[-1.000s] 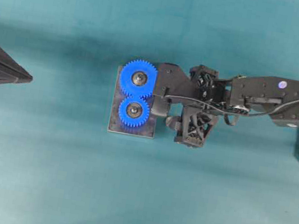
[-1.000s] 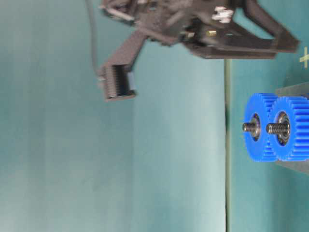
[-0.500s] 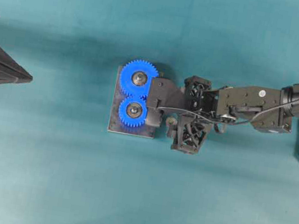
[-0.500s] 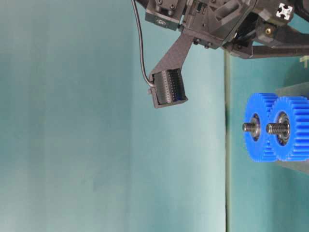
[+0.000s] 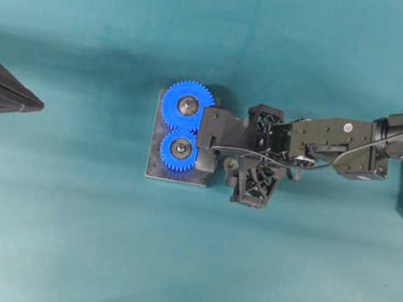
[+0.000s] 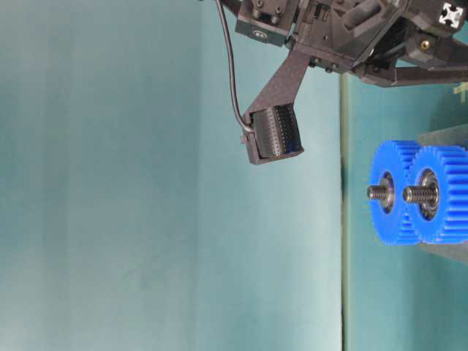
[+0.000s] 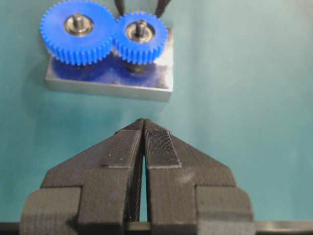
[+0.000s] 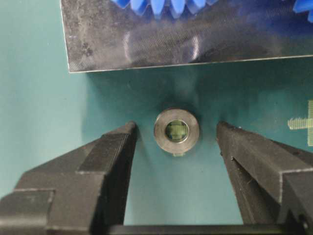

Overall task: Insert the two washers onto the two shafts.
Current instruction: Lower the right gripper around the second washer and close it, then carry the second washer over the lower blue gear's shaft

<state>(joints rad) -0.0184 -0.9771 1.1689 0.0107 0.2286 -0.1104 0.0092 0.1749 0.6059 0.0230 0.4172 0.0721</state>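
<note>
gears (image 8: 161, 7) cut off by edge

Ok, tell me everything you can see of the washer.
The washer is a small round ring of dull grey metal with a dark centre hole through which the teal cloth shows. It lies flat on the table, just off the edge of the metal base plate and apart from it. It sits between the two fingers of the open right claw, with a gap to each side; nothing grips it.

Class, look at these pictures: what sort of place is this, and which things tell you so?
Probably a robotics lab bench: a plain teal table, a metal plate carrying two blue gears, and a small washer.
</note>
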